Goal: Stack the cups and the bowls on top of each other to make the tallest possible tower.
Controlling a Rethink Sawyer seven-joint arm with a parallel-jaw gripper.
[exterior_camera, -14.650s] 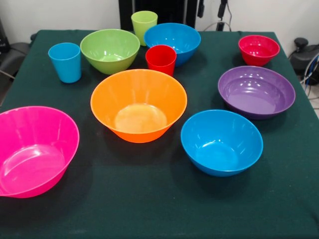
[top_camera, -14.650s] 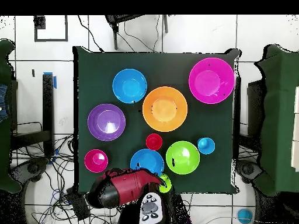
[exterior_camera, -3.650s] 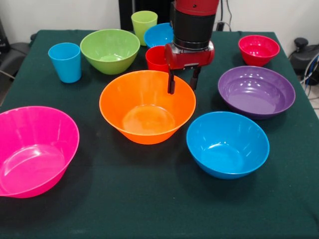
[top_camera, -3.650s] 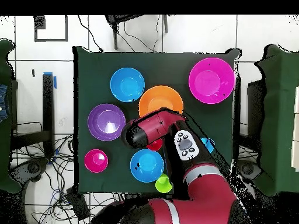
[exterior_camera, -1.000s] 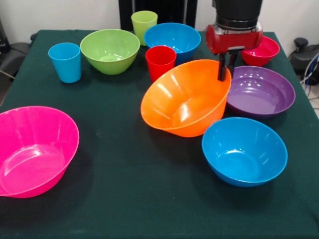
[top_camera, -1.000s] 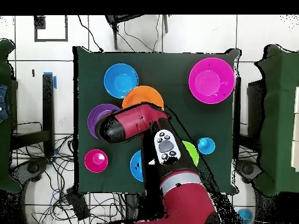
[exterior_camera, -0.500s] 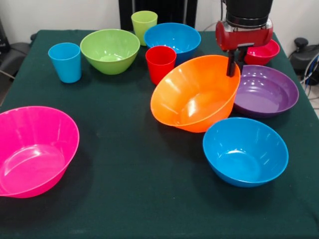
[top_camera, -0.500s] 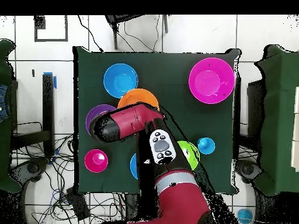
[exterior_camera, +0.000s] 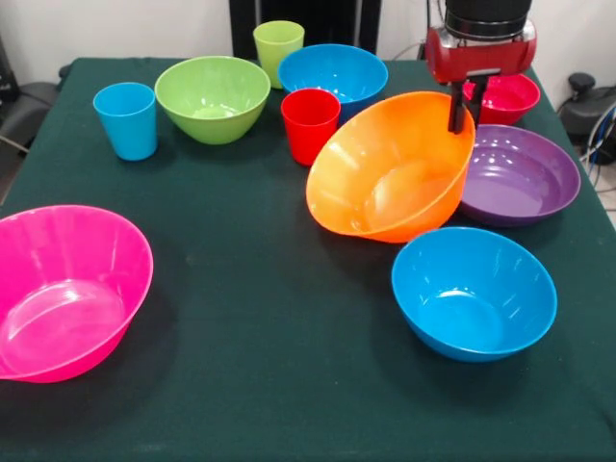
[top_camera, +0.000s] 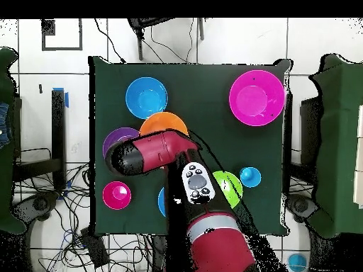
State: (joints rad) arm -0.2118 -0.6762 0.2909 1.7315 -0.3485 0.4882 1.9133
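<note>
one bowl in hand so far: my gripper (exterior_camera: pixel 461 108) is pinched on the far rim of the big orange bowl (exterior_camera: pixel 390 168), one finger inside and one outside the wall. the bowl hangs tilted, mouth facing away from the purple bowl (exterior_camera: pixel 520 175), its low edge on or just above the green cloth, can't tell which. its raised rim overlaps the purple bowl's edge.

reads to me like the base-placing step, tower not started, nothing is nested yet. next move, i'd guess, is to level it and set it flat on clear cloth beside the purple bowl before letting go. a one-sided rim pinch on glossy plastic could slip or swing, so go slow.

beyond the purple bowl sits the small red bowl (exterior_camera: pixel 500 96); in front of it the blue bowl (exterior_camera: pixel 474 292).
</note>
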